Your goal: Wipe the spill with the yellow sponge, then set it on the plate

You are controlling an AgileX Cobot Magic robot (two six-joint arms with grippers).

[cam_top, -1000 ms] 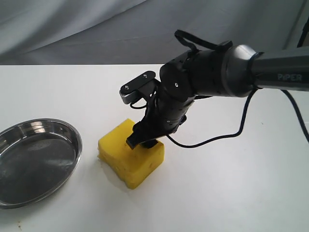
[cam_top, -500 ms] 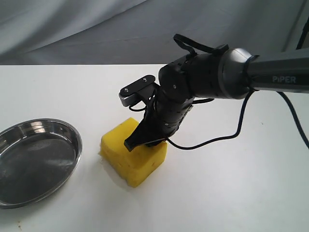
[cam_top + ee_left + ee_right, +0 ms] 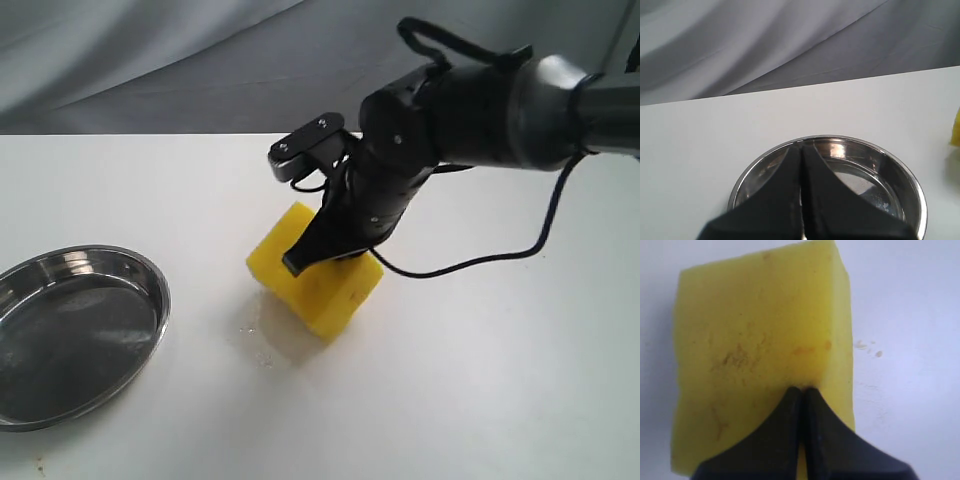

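Yellow foam sponge block [image 3: 318,280] sits mid-table, tilted and seemingly just off the white tabletop [image 3: 480,380], pinched by the right gripper [image 3: 322,258]. Faint damp specks [image 3: 258,340] lie beneath it. Wiping isn't done yet. Next, set it back down on the table, near where it was. The left gripper [image 3: 801,150] is closed.

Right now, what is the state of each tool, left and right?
Left tool: closed, holding nothing.
Right tool: closed, pinching the yellow sponge.
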